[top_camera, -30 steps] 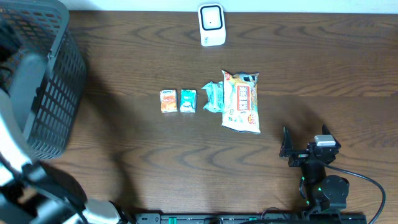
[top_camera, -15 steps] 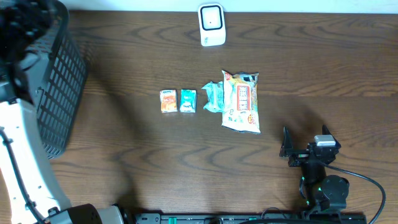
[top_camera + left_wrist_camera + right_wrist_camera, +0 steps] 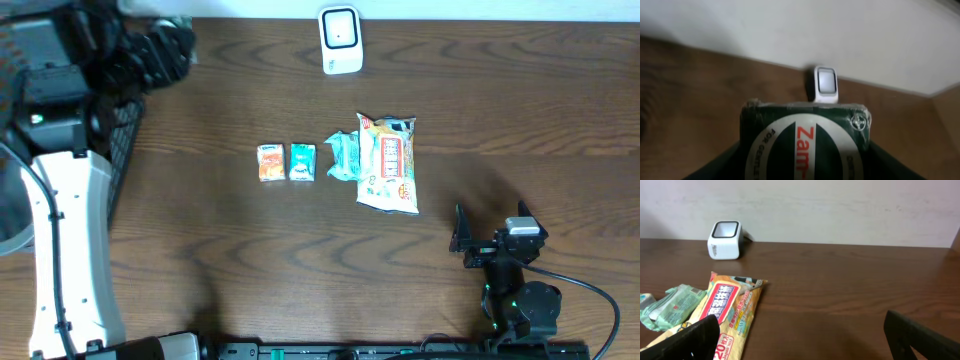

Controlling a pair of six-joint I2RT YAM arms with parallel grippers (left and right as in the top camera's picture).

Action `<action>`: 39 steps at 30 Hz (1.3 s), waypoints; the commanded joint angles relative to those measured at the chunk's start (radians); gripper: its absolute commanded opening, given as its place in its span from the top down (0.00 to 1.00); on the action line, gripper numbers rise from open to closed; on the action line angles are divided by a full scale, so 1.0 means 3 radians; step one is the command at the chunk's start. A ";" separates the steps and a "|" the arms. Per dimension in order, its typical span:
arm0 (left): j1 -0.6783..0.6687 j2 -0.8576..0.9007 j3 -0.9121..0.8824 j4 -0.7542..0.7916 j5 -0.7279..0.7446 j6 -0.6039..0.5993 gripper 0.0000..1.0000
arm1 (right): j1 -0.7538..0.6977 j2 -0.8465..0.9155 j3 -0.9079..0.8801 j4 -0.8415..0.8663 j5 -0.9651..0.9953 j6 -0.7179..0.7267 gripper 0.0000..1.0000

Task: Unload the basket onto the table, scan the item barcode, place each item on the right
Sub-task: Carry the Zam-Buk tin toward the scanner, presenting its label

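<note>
One box (image 3: 807,137) in L gripper (image 3: 805,170), scanner (image 3: 826,85) ahead

The scanner (image 3: 340,40) is set at the table's (image 3: 250,260) far edge; before it, four packets (image 3: 343,155) are ranged in a row (basket (image 3: 120,160) far left).

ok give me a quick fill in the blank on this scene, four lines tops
1. The left tool grips a ___ box lettered "Zam".
2. The barcode scanner beyond that box is ___.
3. The right tool stands ___ and holds nothing.
4. Counting the big snack bag, ___ packets lie in a row on the table.

Missing words: green; white; open; four
</note>
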 commanded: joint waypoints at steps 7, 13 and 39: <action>-0.0449 -0.0045 0.0003 -0.0582 -0.0313 0.0281 0.47 | 0.0022 -0.0011 -0.0011 -0.0008 0.0025 0.0010 0.01; -0.0703 -0.0043 -0.0065 -0.0941 -0.0493 0.0342 0.47 | 0.0022 -0.0011 -0.0011 -0.0008 0.0025 0.0009 0.01; -0.1136 0.0051 -0.1335 -0.0954 -0.1118 0.0223 0.47 | 0.0022 -0.0011 -0.0011 -0.0008 0.0025 0.0009 0.01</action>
